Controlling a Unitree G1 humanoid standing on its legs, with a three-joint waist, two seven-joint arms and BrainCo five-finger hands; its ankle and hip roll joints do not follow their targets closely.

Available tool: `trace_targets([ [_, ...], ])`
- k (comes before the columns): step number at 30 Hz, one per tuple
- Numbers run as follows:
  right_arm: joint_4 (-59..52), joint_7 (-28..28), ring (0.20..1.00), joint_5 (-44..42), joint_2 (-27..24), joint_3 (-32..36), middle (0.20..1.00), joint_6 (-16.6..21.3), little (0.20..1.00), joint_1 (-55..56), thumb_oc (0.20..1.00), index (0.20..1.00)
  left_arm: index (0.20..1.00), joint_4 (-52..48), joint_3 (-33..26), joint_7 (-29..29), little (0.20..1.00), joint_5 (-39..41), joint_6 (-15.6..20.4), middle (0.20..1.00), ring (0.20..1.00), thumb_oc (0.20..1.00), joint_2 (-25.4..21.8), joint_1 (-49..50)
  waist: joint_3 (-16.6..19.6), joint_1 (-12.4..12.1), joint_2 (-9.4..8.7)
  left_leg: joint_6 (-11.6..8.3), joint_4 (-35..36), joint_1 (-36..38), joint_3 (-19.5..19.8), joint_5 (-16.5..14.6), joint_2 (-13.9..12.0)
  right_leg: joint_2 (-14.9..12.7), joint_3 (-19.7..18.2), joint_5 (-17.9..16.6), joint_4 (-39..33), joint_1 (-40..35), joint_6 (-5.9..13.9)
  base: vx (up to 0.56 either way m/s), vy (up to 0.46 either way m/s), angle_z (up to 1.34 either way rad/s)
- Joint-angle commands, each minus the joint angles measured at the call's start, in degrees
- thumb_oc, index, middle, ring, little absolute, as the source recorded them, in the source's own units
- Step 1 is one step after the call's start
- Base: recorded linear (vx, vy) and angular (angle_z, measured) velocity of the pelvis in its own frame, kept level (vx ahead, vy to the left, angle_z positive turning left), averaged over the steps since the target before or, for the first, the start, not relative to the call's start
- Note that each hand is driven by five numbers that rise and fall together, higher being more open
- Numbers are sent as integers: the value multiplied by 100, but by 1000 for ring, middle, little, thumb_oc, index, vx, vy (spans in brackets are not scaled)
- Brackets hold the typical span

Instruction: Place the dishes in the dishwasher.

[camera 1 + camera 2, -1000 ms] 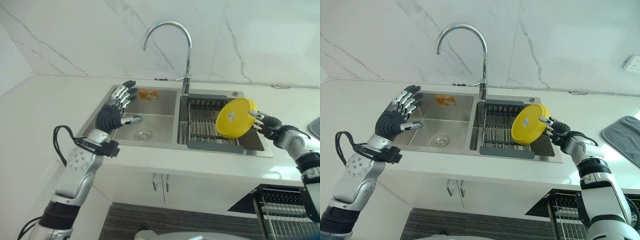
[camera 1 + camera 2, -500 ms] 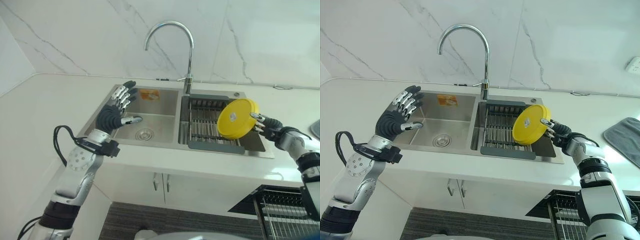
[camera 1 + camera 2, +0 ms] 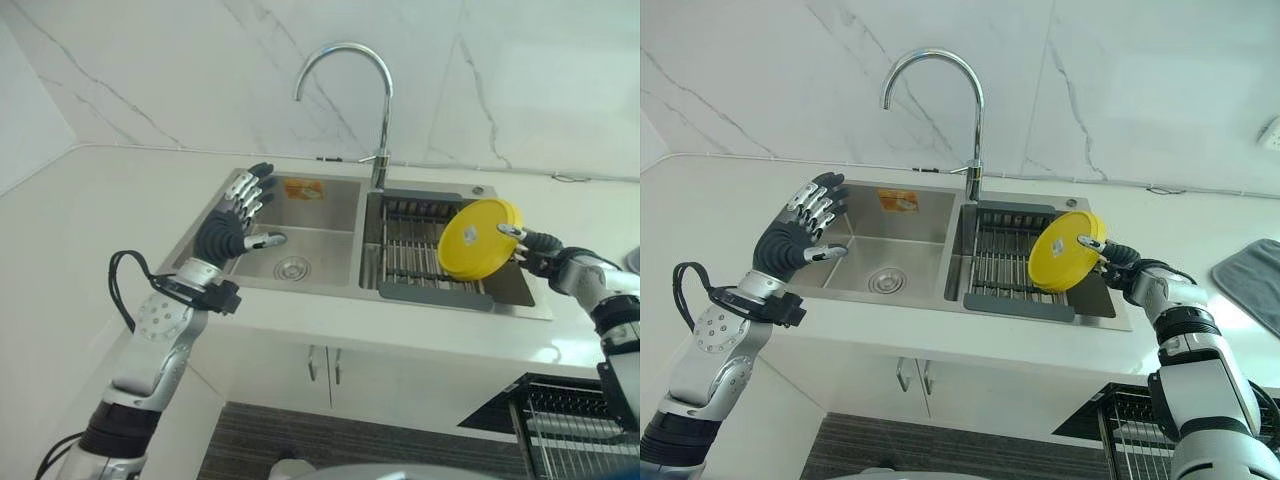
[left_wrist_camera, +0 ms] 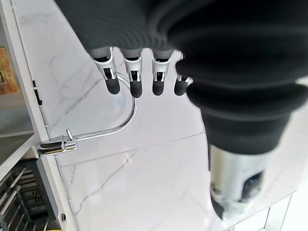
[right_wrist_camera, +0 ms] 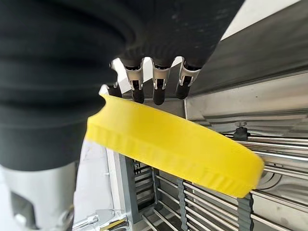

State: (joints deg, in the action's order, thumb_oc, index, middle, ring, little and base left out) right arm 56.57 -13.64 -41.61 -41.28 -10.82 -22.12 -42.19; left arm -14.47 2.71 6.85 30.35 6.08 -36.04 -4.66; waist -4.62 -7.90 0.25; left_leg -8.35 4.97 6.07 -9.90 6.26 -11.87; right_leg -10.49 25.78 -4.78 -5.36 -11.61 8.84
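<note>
A round yellow plate [image 3: 478, 238] is held on edge, its underside tilted toward me, above the wire drying rack [image 3: 410, 250] in the sink's right basin. My right hand [image 3: 1122, 264] is open around the plate's right rim. In the right wrist view its fingers [image 5: 155, 91] lie behind the plate [image 5: 178, 147] and the thumb is under it. My left hand [image 3: 228, 225] hovers open over the left edge of the left basin, fingers spread and straight [image 4: 134, 82], holding nothing.
A steel double sink [image 3: 310, 240] with a tall curved faucet [image 3: 345, 60] is set in the white counter. An orange label [image 3: 300, 188] is on the left basin's back wall. A dishwasher rack [image 3: 570, 420] is pulled out at lower right. A grey cloth [image 3: 1255, 280] lies on the counter at right.
The whole picture has shifted slightly, so the camera moved. The plate and both hands keep their places relative to the sink.
</note>
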Motion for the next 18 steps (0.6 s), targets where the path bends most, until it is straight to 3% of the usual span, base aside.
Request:
trace_targets([
  [1,207,-96,1000,46,-371,-416,1000,151,1000,-890,1000,1000,1000,14,353,-74,1000,59,166,1000,1000,1000,-310,-638,-50,-213,-98,-27,3,303,-100,-519,70,-98,215,571,36,-133,-64,0,0,0],
  [18,598,-88,1000,259,-337,-526,1000,63,1000,-1092,1000,1000,1000,48,387,-81,1000,70,85,1000,1000,1000,-329,-671,-58,-276,-87,-23,3,308,-49,-511,89,-97,230,585,36,-172,-62,0,0,0],
])
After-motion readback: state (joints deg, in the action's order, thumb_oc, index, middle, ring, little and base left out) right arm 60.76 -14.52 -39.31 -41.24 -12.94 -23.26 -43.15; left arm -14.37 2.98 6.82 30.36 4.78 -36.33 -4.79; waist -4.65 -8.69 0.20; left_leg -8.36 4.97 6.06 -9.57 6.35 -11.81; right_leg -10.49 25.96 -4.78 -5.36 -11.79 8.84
